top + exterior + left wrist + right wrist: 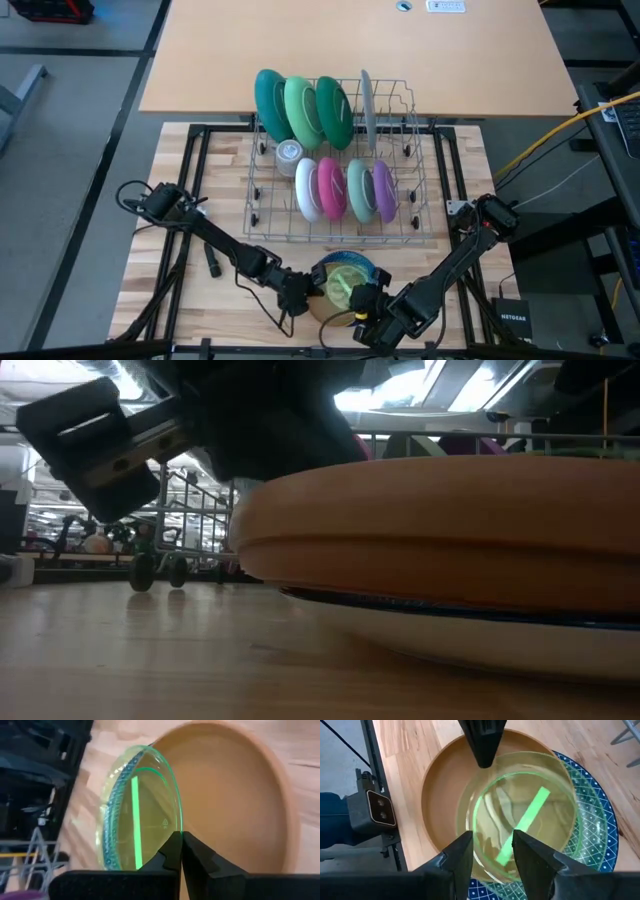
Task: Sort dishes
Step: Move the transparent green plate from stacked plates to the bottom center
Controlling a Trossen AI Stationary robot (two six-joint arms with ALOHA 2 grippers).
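2 end effectors | left pinched on clear green glassy bowl rim | right astride, parted | tan round dish

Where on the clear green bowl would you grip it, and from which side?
Grip the clear green bowl by its thin rim, from the side. It sits tilted inside the tan bowl, so the raised edge is exposed; the left tool is shut there.

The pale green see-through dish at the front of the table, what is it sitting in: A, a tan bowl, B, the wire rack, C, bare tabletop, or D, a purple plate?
A: the pale green dish lies tilted inside the tan bowl, with the left gripper shut on its rim.
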